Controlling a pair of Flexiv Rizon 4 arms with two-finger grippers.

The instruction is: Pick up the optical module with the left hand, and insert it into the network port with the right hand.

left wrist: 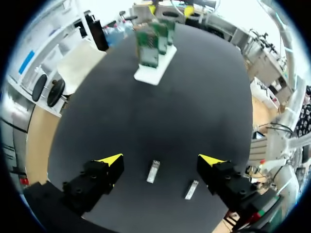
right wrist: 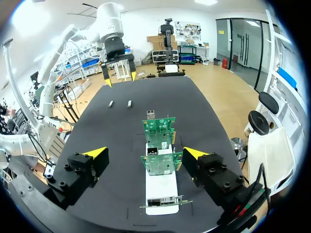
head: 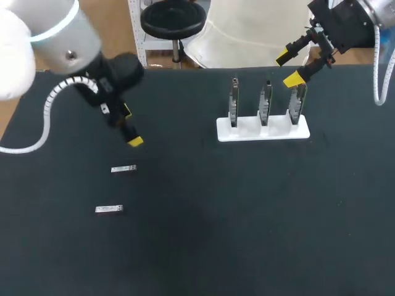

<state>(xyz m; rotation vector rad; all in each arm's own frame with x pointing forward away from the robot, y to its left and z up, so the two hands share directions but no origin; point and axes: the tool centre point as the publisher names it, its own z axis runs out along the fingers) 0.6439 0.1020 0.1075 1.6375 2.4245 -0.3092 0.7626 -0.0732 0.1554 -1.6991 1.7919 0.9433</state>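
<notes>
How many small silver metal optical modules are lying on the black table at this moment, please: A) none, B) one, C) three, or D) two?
D: two small silver metal optical modules lie apart on the black table. Both sit below the open left end effector, which holds nothing.

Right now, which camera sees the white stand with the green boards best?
The right wrist view: the white stand is close by the right tool, its green boards plain to see. The head view shows the stand small, from above. The left wrist view shows it far off, end-on.
</notes>
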